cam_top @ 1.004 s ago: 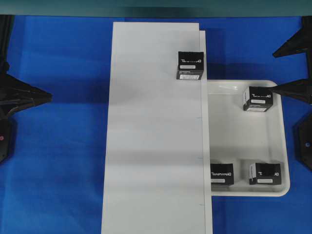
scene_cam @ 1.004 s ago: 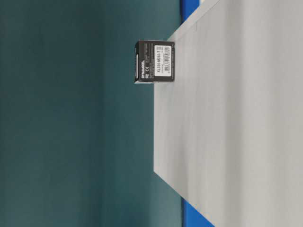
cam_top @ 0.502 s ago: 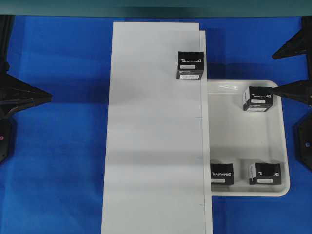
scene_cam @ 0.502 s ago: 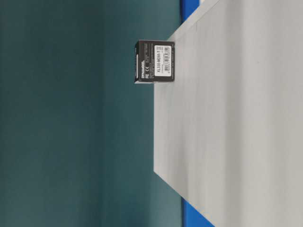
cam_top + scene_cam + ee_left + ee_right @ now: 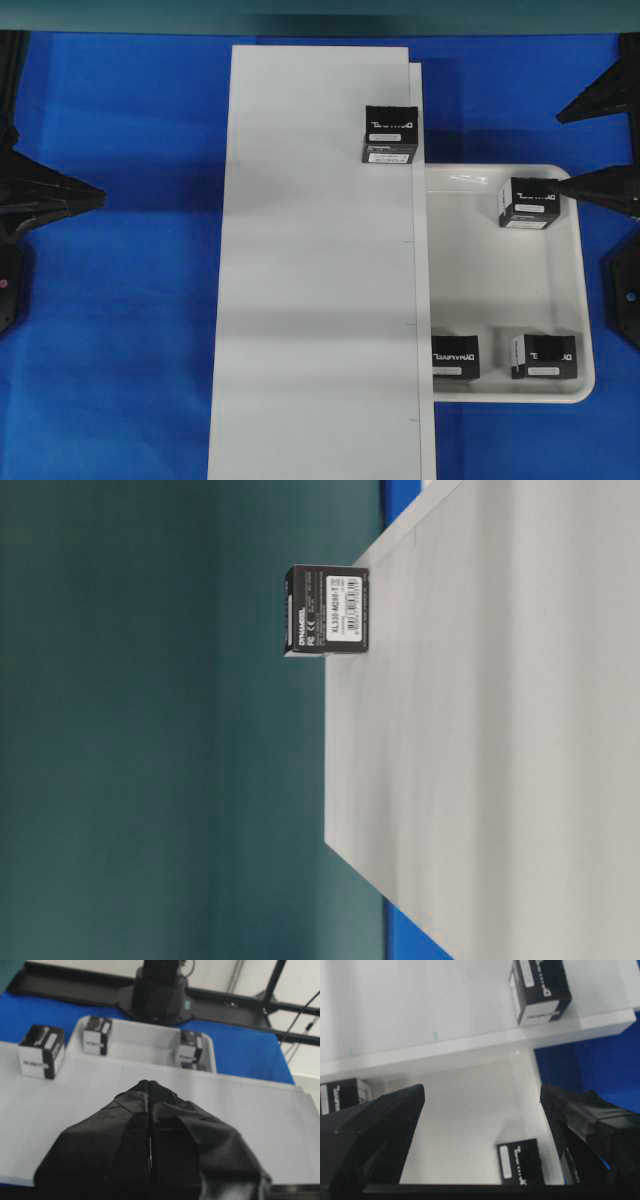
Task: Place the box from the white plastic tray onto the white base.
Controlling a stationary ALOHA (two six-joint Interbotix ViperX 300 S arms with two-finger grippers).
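Nothing has moved since the earlier frames: both arms wait, one box already on the base, three in the tray.

Your next box (image 5: 530,202) sits at the far right corner of the white plastic tray (image 5: 500,290), just beside the right claw (image 5: 610,145), whose jaws stand wide apart and hold nothing. Bring that claw straight down over the carton, squeeze its flat sides, lift clear of the rim, then set it on bare white base (image 5: 310,300) near the placed box (image 5: 391,134). Two more boxes (image 5: 455,356) (image 5: 545,356) line the tray's near edge. Your left claw (image 5: 149,1087) is clenched, empty, parked over the blue tabletop (image 5: 120,300).
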